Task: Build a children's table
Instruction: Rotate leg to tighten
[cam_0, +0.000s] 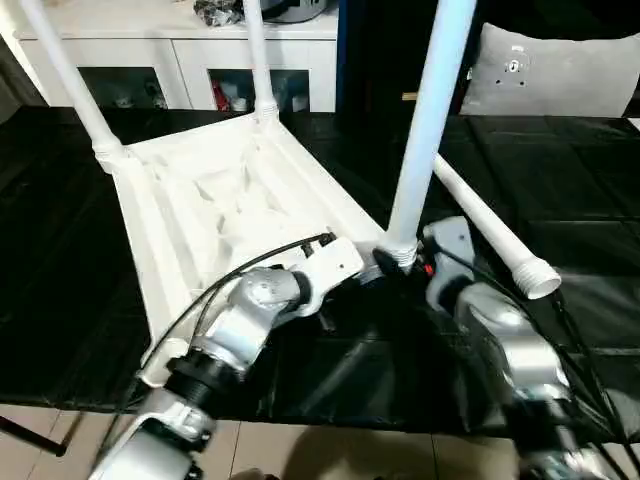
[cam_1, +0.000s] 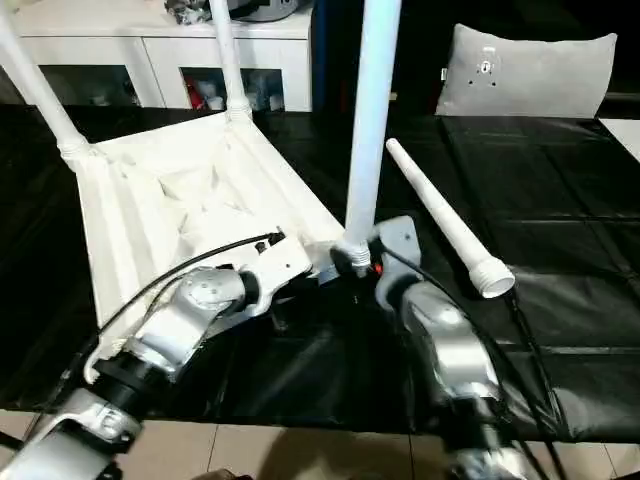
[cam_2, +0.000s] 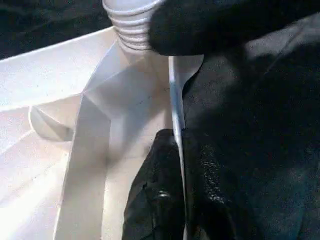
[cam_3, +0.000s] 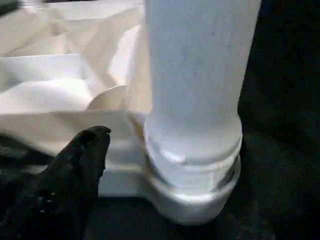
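— While we've got the left gripper (cam_2: 177, 150) clamped on the table top (cam_0: 200, 200) rim mid-frame, what's the right gripper (cam_0: 400, 262) doing?
— Opening; it's at the near leg (cam_0: 428, 120). Spare leg (cam_0: 490, 235) lies right.

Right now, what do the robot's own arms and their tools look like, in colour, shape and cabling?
Both forearms are rounded, silver metal shells. The left arm has a black ribbed collar near the elbow, a white wrist block and thin black cables looping along it. The right arm carries a grey wrist housing with a small red mark and black cables. Each tool has matte black, finely textured fingers.
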